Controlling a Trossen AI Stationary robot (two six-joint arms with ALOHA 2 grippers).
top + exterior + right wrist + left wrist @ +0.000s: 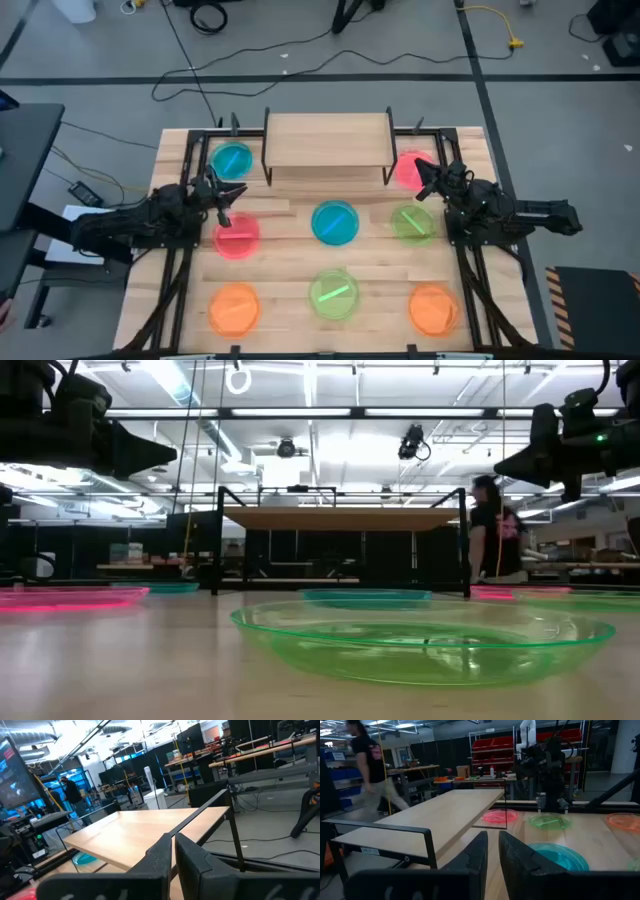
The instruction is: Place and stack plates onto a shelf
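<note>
The light-wood shelf [325, 140] stands on black legs at the table's far middle, its top bare. Several plates lie flat on the tabletop: teal [232, 160] and pink-red [410, 170] beside the shelf; pink-red [237, 237], teal [334, 223] and green [412, 222] in the middle row; orange [235, 308], green [333, 294] and orange [433, 308] near the front. My left gripper [222, 196] hovers slightly open between the far teal and the left pink-red plate. My right gripper [424, 180] hovers shut over the near edge of the far pink-red plate. Both are raised above the table [150, 457] [505, 465].
The wood tabletop [290, 262] has black rails along its edges. Bare wood lies between the plates. The shelf's black legs [267, 170] stand close to the far plates. A person [495, 540] walks in the room beyond the table.
</note>
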